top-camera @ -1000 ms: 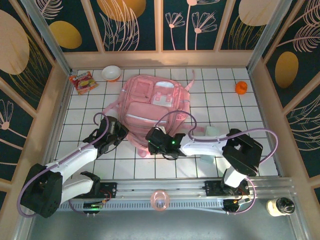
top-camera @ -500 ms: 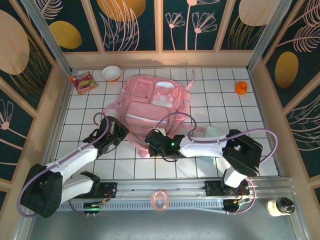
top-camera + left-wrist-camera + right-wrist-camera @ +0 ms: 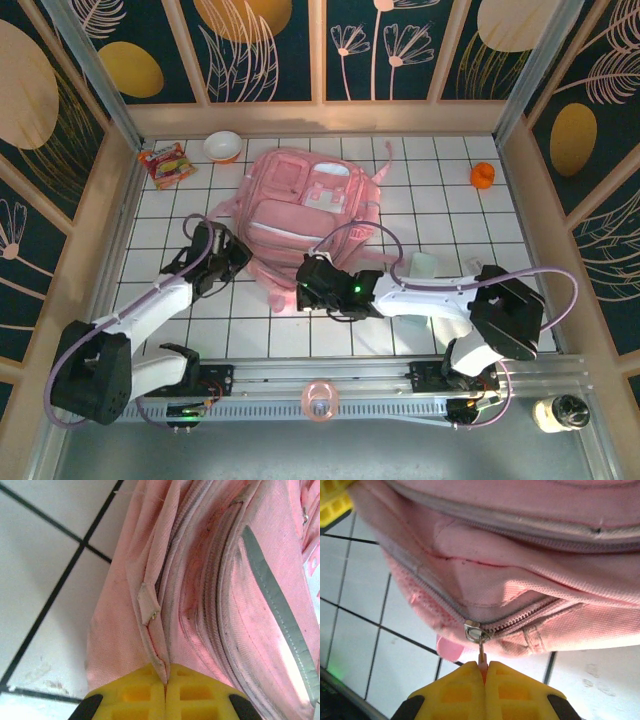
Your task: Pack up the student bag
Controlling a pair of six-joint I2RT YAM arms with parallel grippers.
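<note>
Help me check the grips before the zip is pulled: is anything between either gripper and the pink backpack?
Nothing visible. The left gripper is shut directly on a fabric seam at the student bag's side, and the right gripper is shut on the zipper pull at its near end.

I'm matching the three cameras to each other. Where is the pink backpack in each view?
Top external: the pink backpack lies mid-table, just beyond both arms.
Left wrist: it takes the centre and right; the left pincer is shut on a fold.
Right wrist: it spans the top; the right pincer is shut on its zipper pull.
Shared landmark: the white tabletop with black grid lines.
</note>
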